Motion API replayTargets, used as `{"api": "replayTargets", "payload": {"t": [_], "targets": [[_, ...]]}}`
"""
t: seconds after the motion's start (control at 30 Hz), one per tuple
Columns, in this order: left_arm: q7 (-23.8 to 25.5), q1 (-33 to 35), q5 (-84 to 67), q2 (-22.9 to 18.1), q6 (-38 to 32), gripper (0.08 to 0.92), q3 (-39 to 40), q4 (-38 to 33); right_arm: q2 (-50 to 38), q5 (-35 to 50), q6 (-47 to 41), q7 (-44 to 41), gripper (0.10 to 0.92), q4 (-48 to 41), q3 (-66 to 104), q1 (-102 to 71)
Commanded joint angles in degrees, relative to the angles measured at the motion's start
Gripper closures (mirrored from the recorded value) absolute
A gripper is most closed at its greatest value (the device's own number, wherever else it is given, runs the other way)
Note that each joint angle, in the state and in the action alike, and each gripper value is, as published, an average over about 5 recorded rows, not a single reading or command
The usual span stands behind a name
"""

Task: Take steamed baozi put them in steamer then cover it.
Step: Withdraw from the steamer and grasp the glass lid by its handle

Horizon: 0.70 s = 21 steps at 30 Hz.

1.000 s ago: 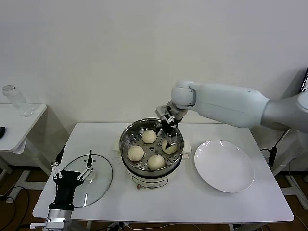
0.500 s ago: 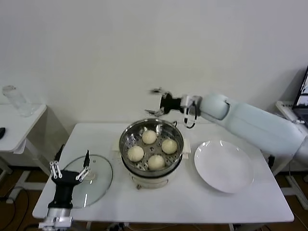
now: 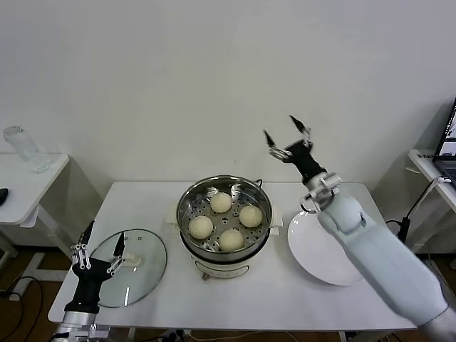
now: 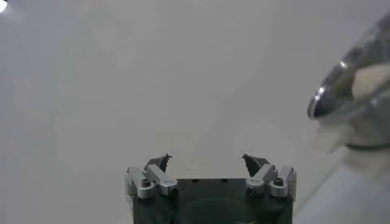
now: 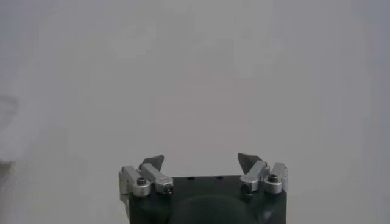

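Head view: four pleated cream-white steamed baozi (image 3: 224, 221) sit on the perforated tray of the shiny round steel steamer (image 3: 187, 206) mid-surface. Right gripper (image 3: 288, 137) is high above and beside it, jaws spread wide, empty. Left gripper (image 3: 97, 244) hovers over the clear glass cover (image 3: 146, 267) lying flat beside the steamer, jaws wide, holding nothing.

Lab/test room: plain white wall (image 3: 142, 71), white bench (image 3: 285, 292), loose cables (image 3: 410, 224), laptop (image 3: 449, 135) at side.
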Motion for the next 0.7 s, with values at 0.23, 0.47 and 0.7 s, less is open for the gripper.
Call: {"api": "replayTargets", "payload": {"t": [0.23,0.47,0.7], "targets": [[-3.27,3.14,27.12,2.05,0.18,0.177,-4.26,12.74,9.52,-2.91,5.14,3.99,0.203,3.39,26.39,-29.19],[-6.13,0.66,31.24,0.93,-3.32,0.177,-2.81,19.1,11.6,-4.97,5.01,4.02,0.203,2.98,25.77,-29.38],[-7.81,-3.74,33.39,0.28,-4.35,0.177,-2.51,23.14,13.54,-7.04,4.69,4.26,0.203,3.03,25.46,-29.86]]}}
